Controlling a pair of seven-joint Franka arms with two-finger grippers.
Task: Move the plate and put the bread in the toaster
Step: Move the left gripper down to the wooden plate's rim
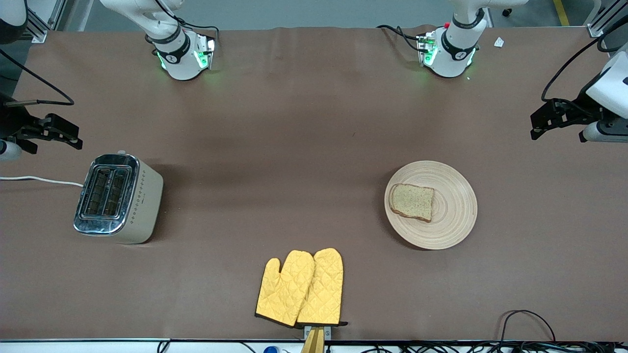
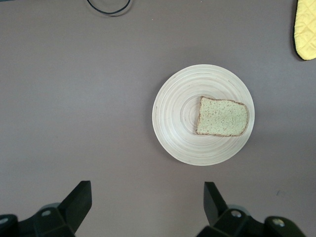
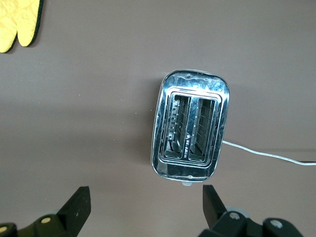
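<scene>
Brown bread on wooden plate

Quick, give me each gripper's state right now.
Left gripper: open, holding nothing, up above the table near the plate.
Right gripper: open, holding nothing, up near the toaster.

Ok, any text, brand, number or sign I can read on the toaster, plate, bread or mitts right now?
Toaster: small light letters on the bar between its slots, too small to read.
Plate: none.
Bread: none.
Yellow mitts: none.
Arm bases: a small dark mark on each black band, unreadable.
Left gripper and right gripper: no readable text, both open.
</scene>
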